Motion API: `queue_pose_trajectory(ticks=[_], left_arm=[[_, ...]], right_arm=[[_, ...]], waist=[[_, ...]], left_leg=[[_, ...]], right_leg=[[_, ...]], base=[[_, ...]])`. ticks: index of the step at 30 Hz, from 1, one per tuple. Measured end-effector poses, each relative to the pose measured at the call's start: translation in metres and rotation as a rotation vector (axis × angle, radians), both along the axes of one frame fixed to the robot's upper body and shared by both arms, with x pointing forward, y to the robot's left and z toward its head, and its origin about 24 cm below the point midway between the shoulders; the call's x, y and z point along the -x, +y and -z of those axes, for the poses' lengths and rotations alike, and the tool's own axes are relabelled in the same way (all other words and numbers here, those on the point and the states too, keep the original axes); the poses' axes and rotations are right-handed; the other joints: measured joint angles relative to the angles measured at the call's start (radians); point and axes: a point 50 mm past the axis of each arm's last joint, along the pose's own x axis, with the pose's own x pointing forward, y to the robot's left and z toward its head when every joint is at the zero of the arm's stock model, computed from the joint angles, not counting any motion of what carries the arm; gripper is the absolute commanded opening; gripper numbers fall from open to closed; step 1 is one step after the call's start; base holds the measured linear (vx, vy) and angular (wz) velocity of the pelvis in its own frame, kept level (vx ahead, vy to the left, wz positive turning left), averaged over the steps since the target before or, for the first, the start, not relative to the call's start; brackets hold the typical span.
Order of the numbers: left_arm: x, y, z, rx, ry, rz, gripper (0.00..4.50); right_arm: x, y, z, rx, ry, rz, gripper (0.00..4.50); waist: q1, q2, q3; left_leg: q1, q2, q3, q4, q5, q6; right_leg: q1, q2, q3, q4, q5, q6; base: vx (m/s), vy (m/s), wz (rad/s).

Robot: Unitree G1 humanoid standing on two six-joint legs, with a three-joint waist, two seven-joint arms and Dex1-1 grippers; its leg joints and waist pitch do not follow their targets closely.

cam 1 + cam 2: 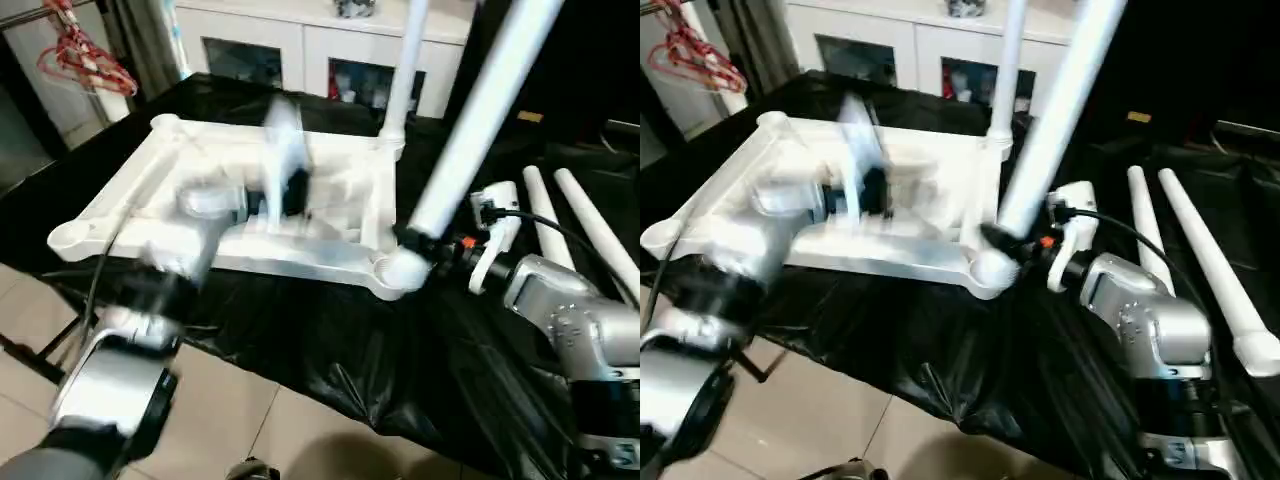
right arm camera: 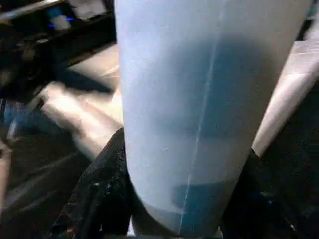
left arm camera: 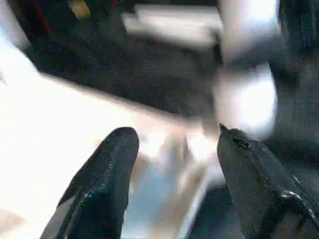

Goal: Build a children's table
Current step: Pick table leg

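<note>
Tabletop point(image 1: 330, 255), white plastic, square, lies underside up on the counter point(image 1: 330, 350), which is covered w/ black sheeting. Ribbed cross-bracing faces up; round sockets at the corners. Far-right corner socket already has a long white round leg point(image 1: 405, 70) standing upright in it. Held in the air close to the near-right corner socket point(image 1: 398, 270) is the foot of a second white tapered leg point(image 1: 480, 115), which leans up and to the right, not upright. Right gripper point(image 1: 425, 243) is clamped on this leg just above the foot; in the right wrist view its black fingers point(image 2: 99, 194) sit on both sides of the leg, touching it. Left gripper point(image 3: 174, 164) hangs over the middle of the tabletop's underside, fingers spread wide w/ nothing between them. Two more white tapered legs point(image 1: 1200, 250) lie side by side on the black sheeting, right of the right arm, apart from the tabletop. Behind the counter: white cabinet w/ glass doors point(image 1: 300, 45), items inside too dim to tell. Red wire hangers point(image 1: 80, 55) at far left. No readable writing or labels anywhere.
</note>
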Motion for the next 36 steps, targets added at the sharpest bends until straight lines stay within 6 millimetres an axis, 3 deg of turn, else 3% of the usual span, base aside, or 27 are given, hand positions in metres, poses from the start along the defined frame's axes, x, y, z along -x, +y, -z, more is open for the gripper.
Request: queue_pose_trajectory(ticks=[3,7,13,19,20,25,36], left_arm=[[0.003,0.004,0.022,-0.146,0.02,0.057,2.96],[0.003,0.009,0.042,-0.258,0.034,0.064,2.61],[-0.01,0.004,0.033,-0.305,-0.045,0.046,2.07],[-0.011,0.002,0.041,-0.351,-0.05,0.031,1.7],[-0.01,0.003,0.044,-0.365,-0.046,0.021,1.45],[-0.01,0.007,0.05,-0.388,-0.035,0.004,1.13],[-0.008,0.003,0.043,-0.339,0.074,0.076,0.35]], right_arm=[[-0.001,-0.002,0.001,0.02,-0.013,0.029,1.89],[0.001,-0.005,0.006,0.033,-0.006,0.045,1.89],[0.006,-0.006,0.012,0.05,0.006,0.049,1.89],[0.012,-0.009,0.02,0.062,0.031,0.053,1.89],[0.013,-0.009,0.02,0.064,0.03,0.052,1.89],[0.014,-0.009,0.015,0.075,0.004,0.047,1.89],[0.012,-0.013,0.013,0.102,0.005,0.038,1.89]], waist=[[-0.005,0.0,0.0],[-0.01,0.0,0.0],[-0.012,0.006,-0.001],[-0.013,0.017,-0.002],[-0.014,0.017,-0.002],[-0.014,0.018,-0.002],[-0.021,0.017,-0.002]], left_leg=[[0.001,0.0,0.0,-0.001,0.0,0.0],[0.001,0.0,0.0,-0.001,0.001,-0.001],[0.001,0.0,0.0,0.0,0.001,0.0],[0.001,0.0,0.0,0.0,0.001,0.0],[0.002,0.0,0.0,0.0,0.001,0.0],[0.002,0.0,0.0,0.0,0.001,0.0],[0.001,0.0,0.0,0.0,0.002,0.001]], right_leg=[[0.0,0.0,0.0,0.0,0.0,0.0],[0.0,0.0,0.0,0.001,0.0,0.0],[0.001,0.0,0.0,0.001,0.001,-0.001],[0.001,0.0,0.0,0.001,0.002,-0.002],[0.001,0.0,0.0,0.001,0.002,-0.002],[0.001,0.0,0.0,0.0,0.005,-0.003],[0.0,0.0,0.0,-0.003,0.006,-0.003]], base=[[0.0,0.0,0.0],[0.0,0.0,0.0],[0.0,0.0,0.0],[0.0,0.0,0.0],[0.0,0.0,0.0],[0.0,0.0,0.0],[0.0,0.0,0.0]])
